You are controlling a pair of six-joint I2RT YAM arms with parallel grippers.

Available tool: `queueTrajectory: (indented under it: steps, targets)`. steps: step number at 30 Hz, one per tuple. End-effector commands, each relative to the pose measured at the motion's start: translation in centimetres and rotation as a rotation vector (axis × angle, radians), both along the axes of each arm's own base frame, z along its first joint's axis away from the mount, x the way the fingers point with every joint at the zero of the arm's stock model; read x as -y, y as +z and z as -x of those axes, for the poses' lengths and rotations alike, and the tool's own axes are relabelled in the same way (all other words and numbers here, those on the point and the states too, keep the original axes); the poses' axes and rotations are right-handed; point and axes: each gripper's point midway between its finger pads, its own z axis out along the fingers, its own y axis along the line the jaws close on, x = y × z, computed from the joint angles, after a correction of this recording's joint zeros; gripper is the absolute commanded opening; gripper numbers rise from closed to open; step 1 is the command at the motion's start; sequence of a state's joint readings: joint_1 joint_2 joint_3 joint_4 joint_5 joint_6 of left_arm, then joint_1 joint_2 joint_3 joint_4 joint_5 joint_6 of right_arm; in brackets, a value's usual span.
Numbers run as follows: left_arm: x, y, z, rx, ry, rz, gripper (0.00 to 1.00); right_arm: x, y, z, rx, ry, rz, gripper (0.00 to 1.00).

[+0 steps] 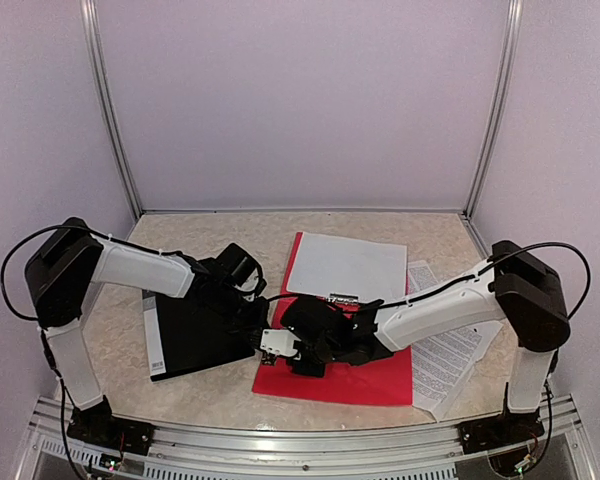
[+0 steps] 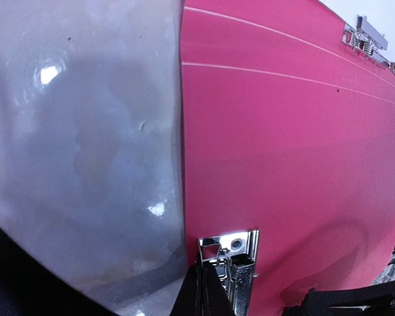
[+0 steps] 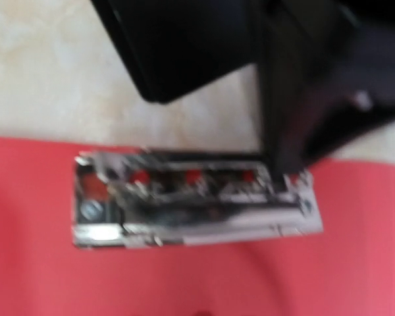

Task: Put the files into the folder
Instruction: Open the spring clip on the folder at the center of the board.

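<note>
My left jaws are pinched shut beside a metal clip (image 2: 227, 260) on the red folder (image 1: 330, 385). My right jaws hover at a clip too, but the view is too blurred to tell their gap. The files (image 1: 352, 265) lie on the folder's far half, with another sheet (image 1: 450, 355) beside it. I'd lift the clip fully before sliding paper under.

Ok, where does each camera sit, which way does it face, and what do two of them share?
Top external: above and behind the bases, looking down at the table, red folder and white sheets; left arm and right arm show.
Left wrist: on the left wrist, looking across the folder's red inside and the bare table top; its dark fingers at bottom.
Right wrist: on the right wrist, looking down, blurred, at a metal clip; one finger shows.
Shared: both wrist views show the red folder and a metal clip.
</note>
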State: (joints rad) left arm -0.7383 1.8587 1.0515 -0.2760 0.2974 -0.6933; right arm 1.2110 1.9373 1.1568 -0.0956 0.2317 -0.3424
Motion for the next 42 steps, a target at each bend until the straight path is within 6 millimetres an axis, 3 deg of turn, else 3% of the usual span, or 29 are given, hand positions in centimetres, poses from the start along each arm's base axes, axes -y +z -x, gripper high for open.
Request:
queueTrajectory:
  steps: [1,6,12,15,21,27,34,42]
  targets:
    - [-0.4,1.8,-0.6,0.013,0.118,0.055,0.0,0.6,1.4,0.2,0.009,-0.03,-0.039,0.27]
    - [-0.4,1.9,-0.9,0.021,0.15,0.083,0.0,2.0,0.1,0.3,-0.016,-0.041,-0.011,0.26]
    - [0.2,1.5,-0.8,0.001,0.128,0.083,0.0,4.8,-1.3,-0.4,-0.048,-0.073,0.052,0.18]
    - [0.4,1.3,-0.8,-0.01,0.139,0.09,0.0,5.5,-1.2,-0.8,-0.035,-0.085,0.057,0.16]
    - [1.2,0.8,-0.8,-0.057,0.156,0.118,0.0,2.3,1.5,0.0,-0.036,-0.006,-0.078,0.24]
    - [1.7,-0.5,-0.3,-0.132,0.19,0.124,0.0,-1.1,2.0,1.3,-0.015,0.093,-0.098,0.27]
    - [1.7,-0.8,-0.1,-0.148,0.197,0.132,0.0,-2.7,1.2,2.1,-0.024,0.174,-0.078,0.28]
    - [2.0,-0.9,0.0,-0.156,0.178,0.133,0.0,-2.2,-0.1,2.1,-0.009,0.2,-0.009,0.28]
